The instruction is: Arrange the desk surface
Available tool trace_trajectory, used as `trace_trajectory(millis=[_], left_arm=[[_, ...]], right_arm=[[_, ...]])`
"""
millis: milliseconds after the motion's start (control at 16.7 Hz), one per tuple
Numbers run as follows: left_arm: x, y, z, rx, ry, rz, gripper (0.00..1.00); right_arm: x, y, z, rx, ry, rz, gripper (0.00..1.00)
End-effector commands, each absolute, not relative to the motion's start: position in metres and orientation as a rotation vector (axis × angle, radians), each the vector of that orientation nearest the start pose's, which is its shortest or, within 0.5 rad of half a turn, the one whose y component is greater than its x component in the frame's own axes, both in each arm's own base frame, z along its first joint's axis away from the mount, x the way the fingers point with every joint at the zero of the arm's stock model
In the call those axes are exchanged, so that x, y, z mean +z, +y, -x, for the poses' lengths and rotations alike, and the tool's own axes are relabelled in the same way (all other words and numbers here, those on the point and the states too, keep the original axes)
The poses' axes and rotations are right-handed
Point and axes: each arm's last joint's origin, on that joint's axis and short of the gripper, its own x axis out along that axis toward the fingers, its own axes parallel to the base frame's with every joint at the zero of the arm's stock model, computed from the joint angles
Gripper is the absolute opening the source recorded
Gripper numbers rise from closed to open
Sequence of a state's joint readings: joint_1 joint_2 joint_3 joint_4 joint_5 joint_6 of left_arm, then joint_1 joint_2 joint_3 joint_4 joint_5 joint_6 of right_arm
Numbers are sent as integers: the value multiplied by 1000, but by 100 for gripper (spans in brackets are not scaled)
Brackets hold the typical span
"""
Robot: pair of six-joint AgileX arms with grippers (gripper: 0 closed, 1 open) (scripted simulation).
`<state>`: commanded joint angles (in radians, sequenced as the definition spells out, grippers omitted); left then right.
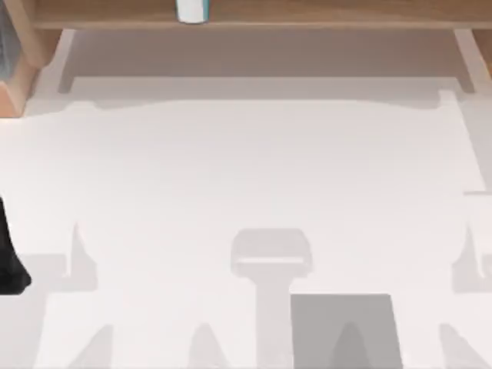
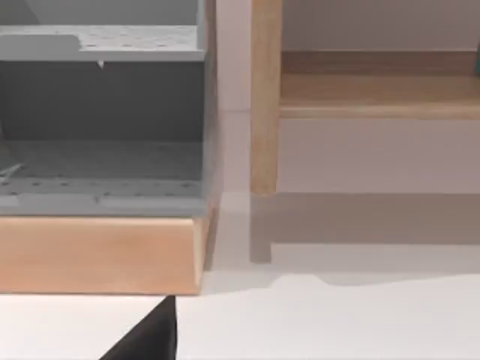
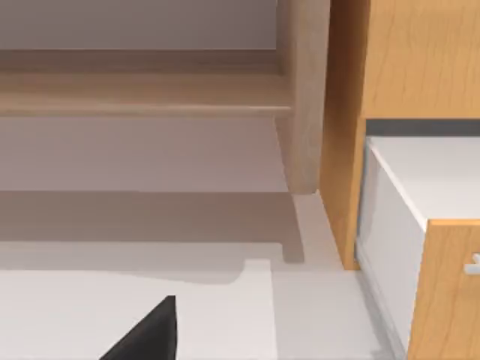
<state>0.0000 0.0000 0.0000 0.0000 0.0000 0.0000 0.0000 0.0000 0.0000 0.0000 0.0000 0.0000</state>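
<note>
The desk surface (image 1: 246,169) is a broad white tabletop spreading across the top view, crossed by soft arm shadows. A dark part of my left arm (image 1: 9,261) pokes in at the top view's left edge. In the left wrist view a black tip of my left gripper (image 2: 150,339) hangs over the white top, short of a grey perforated rack (image 2: 101,120) on a wooden base. A black tip of my right gripper (image 3: 150,336) sits over the desk in the right wrist view, facing a wooden cabinet (image 3: 397,67) with a white drawer (image 3: 427,172).
A light-wood shelf board (image 1: 254,14) on legs (image 2: 264,97) runs along the back, with a small white and teal object (image 1: 192,9) on it. A grey rectangular pad (image 1: 346,330) lies at the front, right of centre.
</note>
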Motion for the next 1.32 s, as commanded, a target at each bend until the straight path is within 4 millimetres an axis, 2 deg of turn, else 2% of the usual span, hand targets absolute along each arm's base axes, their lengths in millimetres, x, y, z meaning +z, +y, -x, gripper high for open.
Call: trace_trajectory(millis=[180, 360, 540, 720, 840, 1020, 1140, 1320], left_arm=[[160, -1, -106, 0, 0, 0, 100], [160, -1, -106, 0, 0, 0, 100], [160, -1, -106, 0, 0, 0, 100], [160, -1, -106, 0, 0, 0, 100], [160, -1, -106, 0, 0, 0, 100], [160, -1, -106, 0, 0, 0, 100], [160, -1, -106, 0, 0, 0, 100], [160, -1, -106, 0, 0, 0, 100]], right_arm=[[162, -1, -106, 2, 7, 3, 100], [179, -1, -107, 9, 70, 30, 100], [215, -3, -115, 4, 186, 81, 100], [264, -9, -141, -11, 344, 142, 100], [296, -16, -173, -21, 468, 182, 100], [331, -37, -239, -26, 666, 234, 100], [338, -57, -290, -19, 799, 259, 100], [326, -94, -362, 10, 986, 281, 100]])
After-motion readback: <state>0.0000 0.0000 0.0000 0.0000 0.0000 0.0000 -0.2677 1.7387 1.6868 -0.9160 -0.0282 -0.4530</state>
